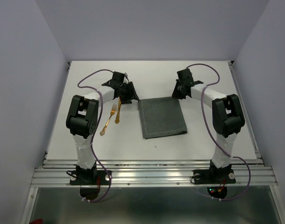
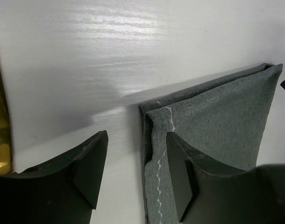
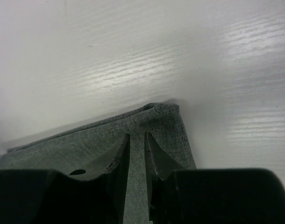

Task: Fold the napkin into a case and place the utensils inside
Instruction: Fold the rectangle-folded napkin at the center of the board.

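White counter (image 1: 86,140) inside pale walls carried the folded napkin (image 1: 162,117) at its middle, with the two utensils (image 1: 117,114) lying just left of it, apart from the cloth. The left gripper (image 2: 135,172) stood at the napkin's far left corner, jaws spread, one finger over the hem and the other over bare counter. The right gripper (image 3: 137,154) sat at the far right corner, jaws nearly together; whether they pinched cloth could not be told.

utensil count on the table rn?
2. Both slim orange-gold metal utensils lie on the white table, left of the dark grey folded cloth napkin: one nearly straight, one slanted further left. The napkin could hide more.
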Robot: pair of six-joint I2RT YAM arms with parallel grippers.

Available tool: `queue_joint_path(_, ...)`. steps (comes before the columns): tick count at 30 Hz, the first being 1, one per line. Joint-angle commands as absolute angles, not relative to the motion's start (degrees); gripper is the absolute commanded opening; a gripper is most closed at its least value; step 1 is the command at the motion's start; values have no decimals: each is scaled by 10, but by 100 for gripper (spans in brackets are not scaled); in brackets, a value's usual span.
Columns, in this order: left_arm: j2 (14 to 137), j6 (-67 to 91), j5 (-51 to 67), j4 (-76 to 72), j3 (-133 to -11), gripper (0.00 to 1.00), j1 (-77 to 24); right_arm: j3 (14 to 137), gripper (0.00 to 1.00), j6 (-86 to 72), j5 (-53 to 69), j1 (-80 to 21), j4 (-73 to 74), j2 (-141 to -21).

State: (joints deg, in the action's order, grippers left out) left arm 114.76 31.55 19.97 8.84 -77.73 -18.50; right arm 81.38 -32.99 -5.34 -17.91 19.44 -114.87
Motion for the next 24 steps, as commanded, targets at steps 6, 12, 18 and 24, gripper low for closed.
queue_joint_path(6, 1064, 292, 192, 87, -783, 26, -193, 772, 25, -323, -64, -178, 173, -1073)
queue_joint_path(12, 1099, 304, 237, 40, -780, 0, -221, 758, 24, -327, -81, -178, 156, -1109)
queue_joint_path(18, 1176, 317, 217, 54, -807, 0, -225, 771, 23, -319, -77, -178, 161, -1132)
queue_joint_path(24, 1187, 315, 197, 61, -817, 0, -226, 712, 24, -308, -45, -178, 163, -1032)
